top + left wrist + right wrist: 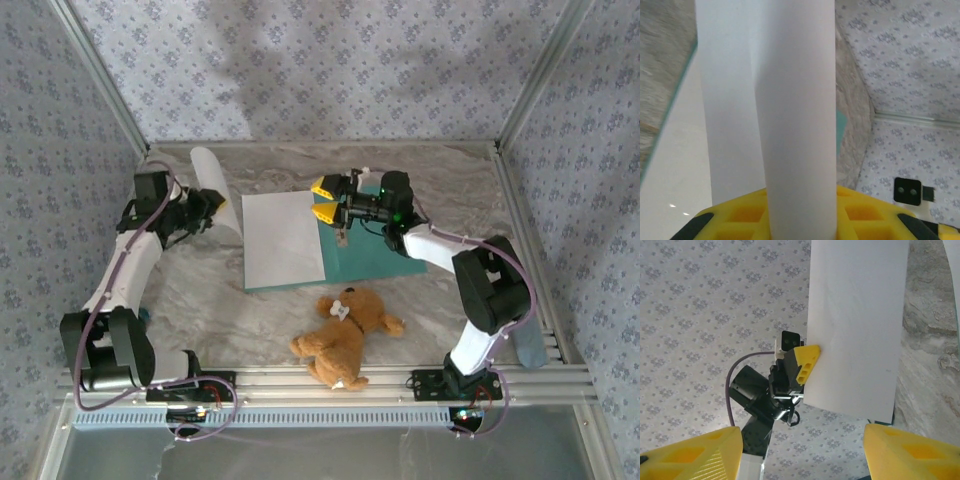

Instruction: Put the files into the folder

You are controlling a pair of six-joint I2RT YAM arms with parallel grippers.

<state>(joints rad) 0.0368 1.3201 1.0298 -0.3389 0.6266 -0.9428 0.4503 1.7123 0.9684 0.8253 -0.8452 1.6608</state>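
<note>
Left arm lifts one sheet as the second lies in the open folder

The left gripper (212, 207) has its fingers clamped on a curled sheet (215, 183), which stands up off the worktop (200, 290) near its far-left corner. The flat sheet (283, 240) rests on the left half of the teal folder (360, 255), which lies open at the middle of the worktop. The right gripper (323, 198) hovers at the flat sheet's far-right corner, its yellow fingers apart and holding nothing. A brown teddy bear (345, 335) lies near the near edge, apart from the folder.
</note>
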